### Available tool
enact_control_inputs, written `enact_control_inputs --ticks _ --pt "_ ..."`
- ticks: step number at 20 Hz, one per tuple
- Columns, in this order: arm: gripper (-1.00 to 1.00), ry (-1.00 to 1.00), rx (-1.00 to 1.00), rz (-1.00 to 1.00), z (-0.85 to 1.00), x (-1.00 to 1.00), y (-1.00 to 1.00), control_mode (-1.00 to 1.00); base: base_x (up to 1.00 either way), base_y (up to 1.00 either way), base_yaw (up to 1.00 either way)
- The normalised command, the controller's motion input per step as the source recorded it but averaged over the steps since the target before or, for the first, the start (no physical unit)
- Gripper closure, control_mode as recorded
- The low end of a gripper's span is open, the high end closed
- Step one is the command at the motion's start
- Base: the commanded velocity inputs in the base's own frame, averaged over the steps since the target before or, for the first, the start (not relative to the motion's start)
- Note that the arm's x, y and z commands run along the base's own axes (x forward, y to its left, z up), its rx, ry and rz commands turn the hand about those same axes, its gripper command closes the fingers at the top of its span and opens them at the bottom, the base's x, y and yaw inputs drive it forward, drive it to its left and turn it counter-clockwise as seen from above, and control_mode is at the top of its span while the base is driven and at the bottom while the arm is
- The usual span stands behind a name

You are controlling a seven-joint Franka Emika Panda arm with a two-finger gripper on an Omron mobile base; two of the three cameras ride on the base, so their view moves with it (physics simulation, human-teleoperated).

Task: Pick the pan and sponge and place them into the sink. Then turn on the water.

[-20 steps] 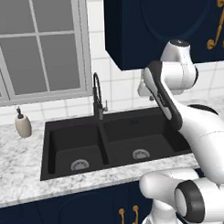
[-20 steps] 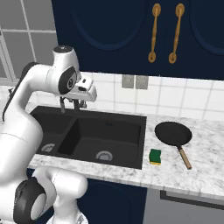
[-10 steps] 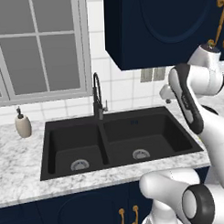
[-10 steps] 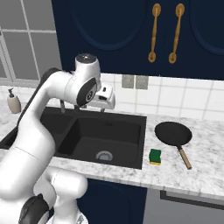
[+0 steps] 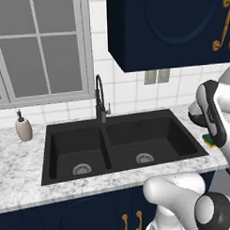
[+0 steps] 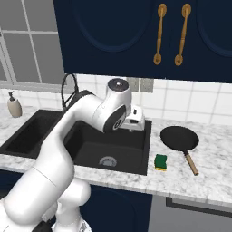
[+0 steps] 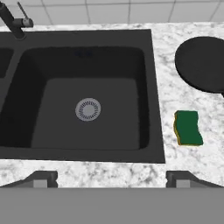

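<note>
the gripper hangs above the sink's right basin, its fingertips spread wide at the bottom of the hand view, holding nothing. the sponge lies right of centre on the counter, and the pan sits upper right, apart from it.

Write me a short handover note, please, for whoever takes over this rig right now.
End effector: open, holding nothing, above the sink's right basin.
Pan: on the counter right of the sink, handle toward the counter's front.
Sponge: on the counter between the pan and the sink's right rim, untouched.
Faucet: no water running.
Done: nothing in the basins.
Left: move the pan and sponge into the sink, then start the water.
</note>
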Motion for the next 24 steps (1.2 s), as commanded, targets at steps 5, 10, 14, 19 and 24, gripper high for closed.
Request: enact_control_inputs --ticks 5,10,14,19,24 --pt "-1.00 0.04 -0.10 0.01 -0.30 0.00 -0.39 -1.00 0.00 0.00 0.00" --pt "-1.00 0.41 -0.01 -0.02 -0.30 0.27 -0.65 -1.00 0.00 0.00 0.00" --pt "-1.00 0.44 0.01 -0.02 -0.47 0.48 -0.69 -1.00 0.00 0.00 0.00" --pt "-1.00 0.17 0.03 0.00 -0.54 0.03 -0.53 -1.00 0.00 0.00 0.00" --pt "-1.00 0.10 0.00 0.00 -0.20 0.00 -0.18 -1.00 0.00 0.00 0.00"
